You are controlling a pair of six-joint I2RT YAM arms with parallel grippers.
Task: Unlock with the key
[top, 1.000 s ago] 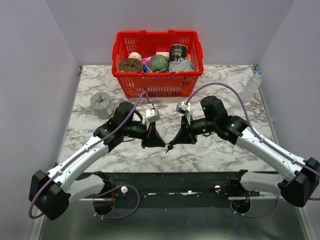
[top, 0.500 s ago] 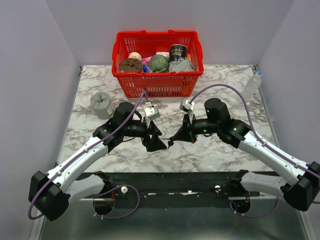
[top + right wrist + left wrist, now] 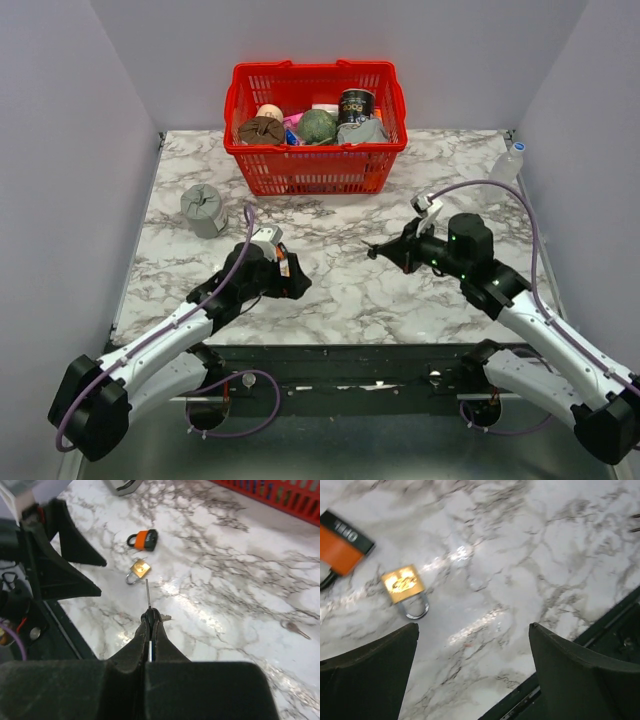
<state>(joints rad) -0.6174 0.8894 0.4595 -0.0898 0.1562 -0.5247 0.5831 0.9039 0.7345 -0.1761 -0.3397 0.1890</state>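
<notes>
The right wrist view shows it best: the right gripper (image 3: 150, 614), fingers pressed together, pinches the key (image 3: 147, 593) by its head, the thin blade sticking out over the marble table (image 3: 240, 580). Past the blade lie the brass padlock (image 3: 137, 571) and, farther off, the orange-and-black padlock (image 3: 142, 539). The left wrist view shows both locks lying near each other, not touching, and the left gripper (image 3: 473, 630) spread wide around nothing; from overhead the orange-and-black lock can be made out in part
</notes>
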